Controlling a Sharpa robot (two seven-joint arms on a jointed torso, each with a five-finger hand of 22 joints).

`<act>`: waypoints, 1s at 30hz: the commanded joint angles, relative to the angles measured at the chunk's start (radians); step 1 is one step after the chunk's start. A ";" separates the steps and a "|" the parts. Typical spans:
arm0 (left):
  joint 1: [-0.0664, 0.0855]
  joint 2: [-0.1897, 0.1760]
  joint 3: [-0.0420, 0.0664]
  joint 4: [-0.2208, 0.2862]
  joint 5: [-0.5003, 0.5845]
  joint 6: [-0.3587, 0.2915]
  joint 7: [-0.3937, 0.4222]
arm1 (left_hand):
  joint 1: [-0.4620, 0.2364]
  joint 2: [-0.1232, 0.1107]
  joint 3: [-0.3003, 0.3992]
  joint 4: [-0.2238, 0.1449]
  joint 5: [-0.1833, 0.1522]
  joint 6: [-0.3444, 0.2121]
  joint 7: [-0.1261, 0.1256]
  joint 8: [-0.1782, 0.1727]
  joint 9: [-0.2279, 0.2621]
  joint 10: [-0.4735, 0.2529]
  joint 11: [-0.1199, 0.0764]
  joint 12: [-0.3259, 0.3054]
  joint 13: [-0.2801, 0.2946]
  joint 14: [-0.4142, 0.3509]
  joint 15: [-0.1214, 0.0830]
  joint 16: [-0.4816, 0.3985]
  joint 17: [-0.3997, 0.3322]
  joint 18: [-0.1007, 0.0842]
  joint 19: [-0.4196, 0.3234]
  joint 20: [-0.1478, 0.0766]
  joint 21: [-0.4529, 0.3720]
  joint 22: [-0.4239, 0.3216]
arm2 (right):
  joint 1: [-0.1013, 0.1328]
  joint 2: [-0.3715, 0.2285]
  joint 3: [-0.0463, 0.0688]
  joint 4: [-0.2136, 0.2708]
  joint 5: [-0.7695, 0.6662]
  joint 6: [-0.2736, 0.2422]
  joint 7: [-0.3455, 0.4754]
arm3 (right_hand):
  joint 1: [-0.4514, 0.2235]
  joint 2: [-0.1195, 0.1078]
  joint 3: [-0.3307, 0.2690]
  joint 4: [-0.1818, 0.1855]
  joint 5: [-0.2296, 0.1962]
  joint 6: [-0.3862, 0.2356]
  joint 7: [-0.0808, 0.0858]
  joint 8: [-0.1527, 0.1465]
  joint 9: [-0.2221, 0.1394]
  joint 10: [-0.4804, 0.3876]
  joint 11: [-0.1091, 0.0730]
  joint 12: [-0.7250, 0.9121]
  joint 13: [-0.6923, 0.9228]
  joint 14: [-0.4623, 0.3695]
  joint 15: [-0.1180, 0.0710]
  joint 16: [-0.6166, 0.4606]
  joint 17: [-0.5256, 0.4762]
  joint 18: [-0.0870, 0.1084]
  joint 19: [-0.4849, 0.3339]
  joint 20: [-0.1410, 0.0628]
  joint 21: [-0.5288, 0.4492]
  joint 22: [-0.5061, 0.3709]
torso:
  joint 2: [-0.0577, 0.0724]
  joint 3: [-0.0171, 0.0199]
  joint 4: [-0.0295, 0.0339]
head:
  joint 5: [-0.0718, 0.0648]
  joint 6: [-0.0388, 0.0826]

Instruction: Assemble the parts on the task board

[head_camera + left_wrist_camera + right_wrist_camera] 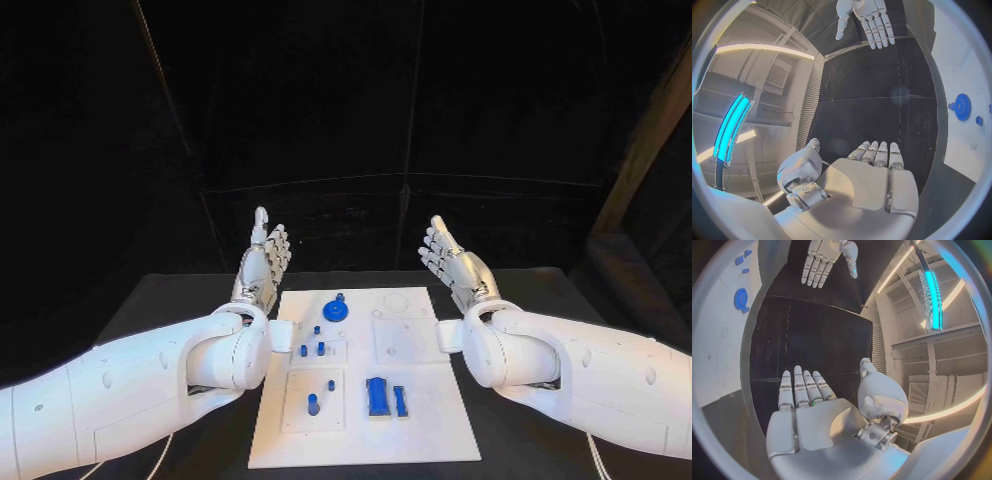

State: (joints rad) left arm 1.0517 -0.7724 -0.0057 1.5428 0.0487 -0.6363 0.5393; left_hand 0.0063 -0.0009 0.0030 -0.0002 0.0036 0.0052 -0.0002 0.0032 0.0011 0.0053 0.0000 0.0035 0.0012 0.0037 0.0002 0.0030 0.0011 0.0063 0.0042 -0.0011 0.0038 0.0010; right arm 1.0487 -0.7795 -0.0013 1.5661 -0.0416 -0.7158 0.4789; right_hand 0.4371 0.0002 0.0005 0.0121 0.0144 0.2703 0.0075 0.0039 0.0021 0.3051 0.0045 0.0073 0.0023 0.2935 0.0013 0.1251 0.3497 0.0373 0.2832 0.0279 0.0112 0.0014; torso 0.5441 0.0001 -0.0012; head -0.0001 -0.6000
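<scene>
A black table (173, 295) sits under a dark curtained backdrop, and the white task board (433, 420) lies along its middle, running away from the robot. Nearest on the board are a tall blue block (378, 396) with a narrower blue piece (400, 400) just beside it, and to their left a small blue peg (313, 404) in a square recess. A little farther up, a few short blue parts (310, 347) stand close together near the board's left edge. Beyond those, a round blue gear (336, 310) rests near the far end, with faint empty outlines to its right.

Bare black tabletop shows along both long sides of the board and past its far end. Nothing lies between the hands and the parts.

The two white arms come in low from either side and flank the board at about its middle. The left hand (263, 262) is raised above the table's far left part, palm turned inward, fingers straight and close together, holding nothing. The right hand (456, 260) mirrors it on the other side, palm facing the left one, fingers extended with only slight gaps, also empty. Both hover off the board, touching neither it nor the parts. In the left wrist view the gear (962, 106) lies well off to the side of the flat palm (870, 177).
</scene>
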 commanded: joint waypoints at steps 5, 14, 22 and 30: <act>-0.002 -0.008 0.006 0.027 -0.049 -0.134 -0.019 | -0.006 0.001 -0.003 0.000 -0.004 -0.005 0.000 -0.003 -0.001 -0.005 0.000 -0.004 -0.001 -0.004 0.000 -0.003 -0.001 -0.006 -0.004 0.001 -0.004 -0.001 | 0.001 0.000 0.001 0.004 0.042 -0.054 0.041 | -0.186 0.000 -0.001 -0.012 -0.014 -0.115 -0.007 -0.004 -0.002 -0.130 -0.005 -0.007 -0.002 -0.125 -0.001 -0.053 -0.149 -0.037 -0.121 -0.028 -0.011 -0.001 | 0.000 -0.0001 0.0012 | 0.000 0.000; -0.002 -0.008 0.006 0.027 -0.049 -0.134 -0.019 | -0.006 0.001 -0.003 0.000 -0.004 -0.005 0.000 -0.003 -0.001 -0.005 0.000 -0.004 -0.001 -0.004 0.000 -0.003 -0.001 -0.006 -0.004 0.001 -0.004 -0.001 | 0.001 0.000 0.001 0.004 0.042 -0.054 0.041 | -0.262 0.000 -0.001 -0.012 -0.014 -0.163 -0.007 -0.004 -0.002 -0.183 -0.005 -0.007 -0.002 -0.176 -0.001 -0.125 -0.211 -0.037 -0.171 -0.028 -0.011 -0.001 | 0.000 -0.0001 0.0012 | 0.000 0.000; -0.002 -0.008 0.006 0.027 -0.049 -0.134 -0.019 | -0.006 0.001 -0.003 0.000 -0.004 -0.005 0.000 -0.003 -0.001 -0.005 0.000 -0.004 -0.001 -0.004 0.000 -0.003 -0.001 -0.006 -0.004 0.001 -0.004 -0.001 | 0.001 0.000 0.001 0.004 0.042 -0.054 0.041 | -0.309 0.000 -0.001 -0.012 -0.014 -0.191 -0.007 -0.004 -0.002 -0.213 -0.005 -0.007 -0.002 -0.207 -0.001 -0.125 -0.248 -0.037 -0.200 -0.028 -0.011 -0.001 | 0.000 -0.0001 0.0012 | 0.000 0.000; -0.002 -0.008 0.006 0.027 -0.049 -0.134 -0.019 | -0.006 0.001 -0.003 0.000 -0.004 -0.005 0.000 -0.003 -0.001 -0.005 0.000 -0.004 -0.001 -0.004 0.000 -0.003 -0.001 -0.006 -0.004 0.001 -0.004 -0.001 | 0.001 0.000 0.001 0.004 0.042 -0.054 0.041 | -0.437 0.000 -0.001 -0.012 -0.014 -0.270 -0.007 -0.004 -0.002 -0.305 -0.005 -0.007 -0.002 -0.293 -0.001 -0.125 -0.350 -0.037 -0.283 -0.028 -0.011 -0.001 | 0.000 -0.0001 0.0012 | 0.000 0.000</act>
State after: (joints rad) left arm 1.0483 -0.7799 -0.0016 1.5682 0.0141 -0.7636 0.5153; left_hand 0.0063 -0.0009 0.0031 -0.0001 0.0037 0.0054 0.0000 0.0033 0.0015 0.0054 0.0000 0.0036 0.0008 0.0038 0.0003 0.0030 0.0015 0.0065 0.0042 -0.0011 0.0039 0.0016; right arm 1.0484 -0.7799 -0.0011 1.5676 0.0017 -0.7639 0.5055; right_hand 0.0076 0.0001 0.0002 0.0072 0.0057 0.0035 0.0005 0.0040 0.0013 0.0051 0.0000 0.0037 0.0015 0.0036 -0.0002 0.0034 0.0029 0.0068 0.0054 -0.0003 0.0066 0.0016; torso 0.5443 0.0000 0.0001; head -0.0001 -0.5999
